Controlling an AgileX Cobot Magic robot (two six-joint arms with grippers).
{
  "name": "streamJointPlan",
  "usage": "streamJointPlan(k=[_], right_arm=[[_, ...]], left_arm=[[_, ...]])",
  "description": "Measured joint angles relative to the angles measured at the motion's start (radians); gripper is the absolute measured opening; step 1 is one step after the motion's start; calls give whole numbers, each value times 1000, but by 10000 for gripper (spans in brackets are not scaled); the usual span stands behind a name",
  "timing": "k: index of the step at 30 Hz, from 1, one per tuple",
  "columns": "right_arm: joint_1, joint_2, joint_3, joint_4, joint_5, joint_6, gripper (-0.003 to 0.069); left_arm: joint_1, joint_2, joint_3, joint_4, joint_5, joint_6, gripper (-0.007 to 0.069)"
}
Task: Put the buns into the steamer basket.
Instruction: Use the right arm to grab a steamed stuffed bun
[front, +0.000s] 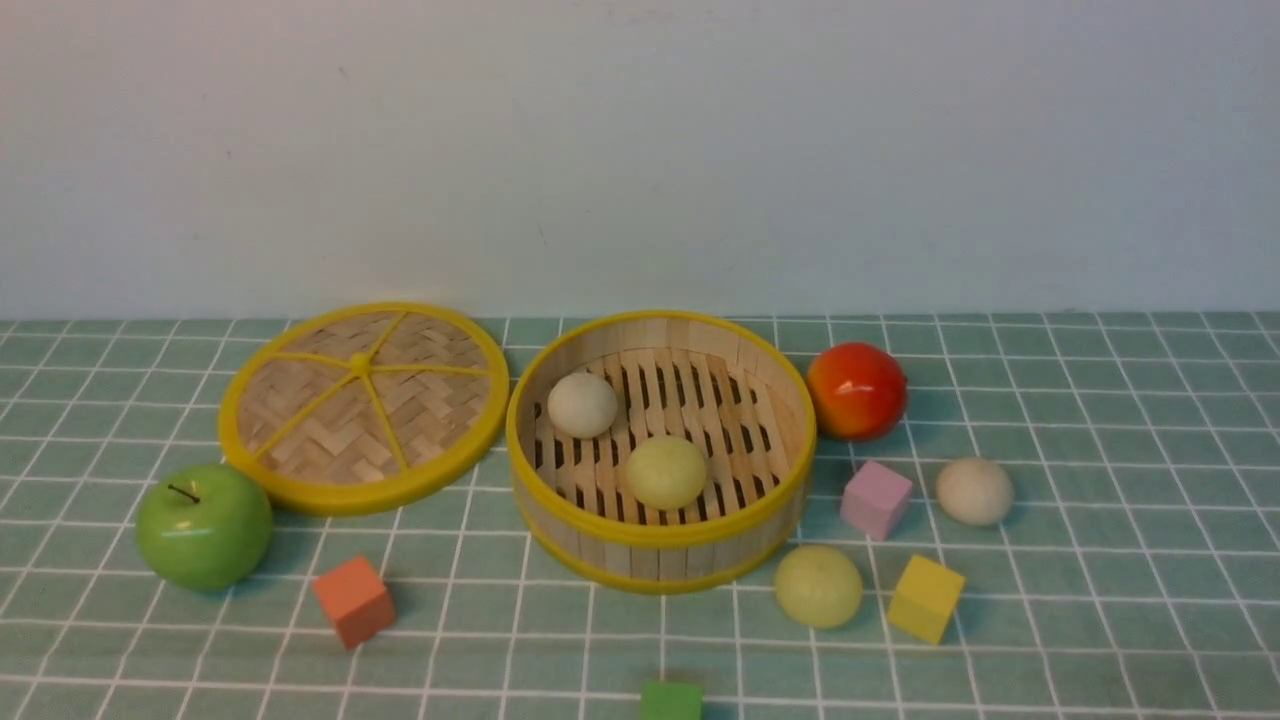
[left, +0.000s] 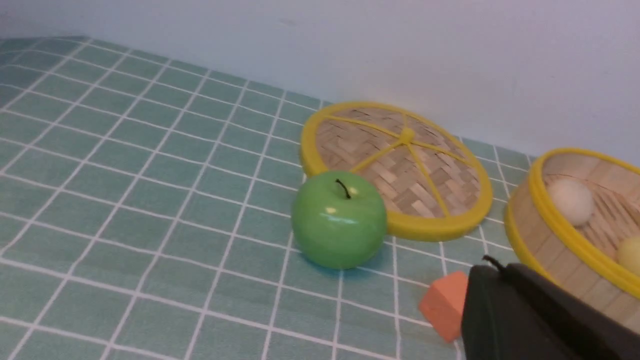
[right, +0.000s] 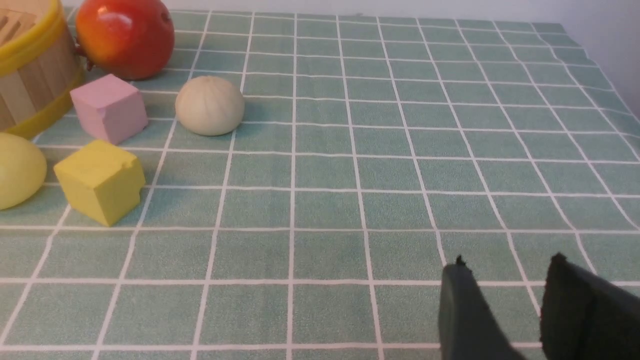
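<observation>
The steamer basket (front: 560, 540) stands at the middle of the table. An off-white bun (front: 582, 404) and a pale yellow-green bun (front: 666, 472) lie inside it. Another off-white bun (front: 974, 491) lies on the cloth to the basket's right, also in the right wrist view (right: 209, 105). A second yellow-green bun (front: 818, 586) lies by the basket's front right (right: 17, 170). Neither gripper shows in the front view. My left gripper (left: 492, 267) is shut and empty, raised well away from the basket. My right gripper (right: 507, 265) is open and empty above bare cloth.
The flat woven lid (front: 365, 405) lies left of the basket. A green apple (front: 204, 524) and an orange cube (front: 353, 600) sit front left. A red-orange fruit (front: 857, 391), a pink cube (front: 876, 498) and a yellow cube (front: 926, 597) are right; a green cube (front: 671, 700) is at the front edge.
</observation>
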Motion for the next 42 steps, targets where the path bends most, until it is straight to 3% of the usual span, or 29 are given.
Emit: streamJointPlan(k=[8, 42], right_arm=[[0, 0, 0, 0, -1, 0, 240], [-1, 0, 0, 0, -1, 1, 240]], left_arm=[[79, -79, 204, 0, -8, 1, -11], [79, -79, 208, -1, -18, 1, 13]])
